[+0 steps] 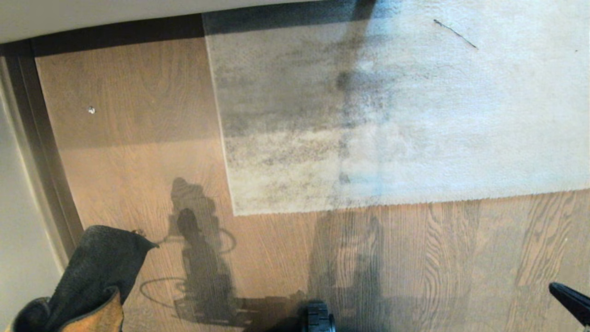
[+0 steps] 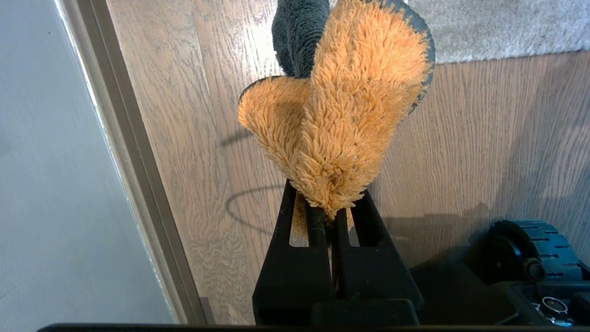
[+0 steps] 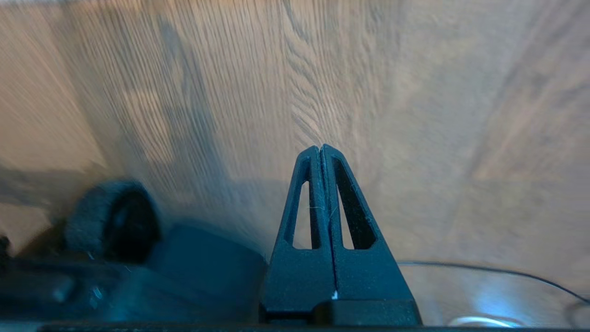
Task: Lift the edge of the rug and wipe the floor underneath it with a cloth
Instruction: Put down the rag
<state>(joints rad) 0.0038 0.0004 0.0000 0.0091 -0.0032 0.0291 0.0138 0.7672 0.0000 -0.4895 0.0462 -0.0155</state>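
Head view, rug edge point(image 1: 396, 203) flat, floor point(image 1: 138, 175) alongside

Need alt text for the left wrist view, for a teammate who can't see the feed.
The left claw is shut on the cloth, which stands up from the fingertips with its orange fluffy face toward the camera and its dark grey face behind. Below it lies the wood floor, with the rug edge beyond, a wall baseboard to one side and a base wheel close by.
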